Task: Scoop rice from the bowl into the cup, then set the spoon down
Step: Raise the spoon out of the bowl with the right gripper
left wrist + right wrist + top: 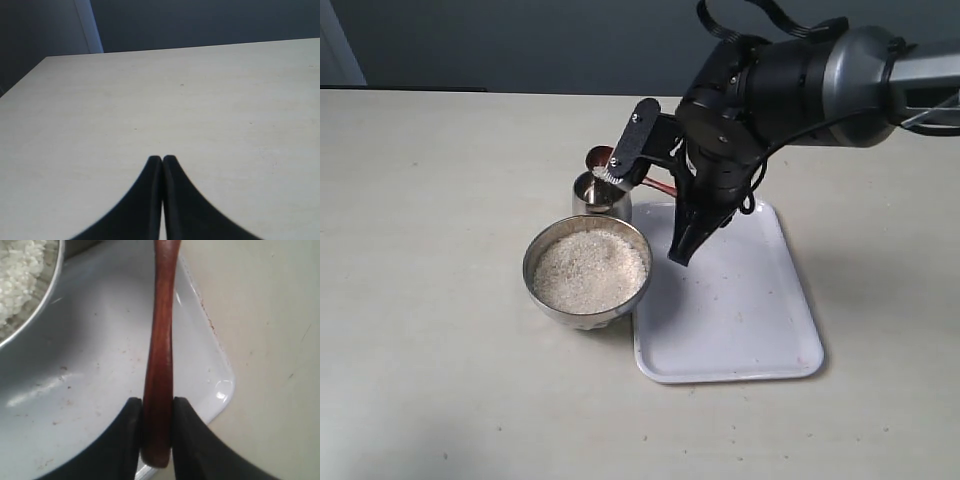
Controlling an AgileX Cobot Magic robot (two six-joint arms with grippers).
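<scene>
The steel bowl (535,255) stands left of the tray, nearly full of white rice (590,270). Just behind it is the small steel cup (615,205). The dark wooden spoon (599,157) hangs tilted with its head over the cup's mouth and pale grains at its lower lip. My right gripper (156,407) is shut on the end of the spoon's handle (159,340), above the tray, with the bowl's rim (47,300) and rice (17,270) off to one side. My left gripper (162,159) is shut and empty over bare table, outside the exterior view.
A white rectangular tray (740,320) lies right of the bowl, under the right arm (790,80); a corner of this tray (222,390) shows beneath the handle. Pale tabletop (420,300) stretches left and in front of the bowl.
</scene>
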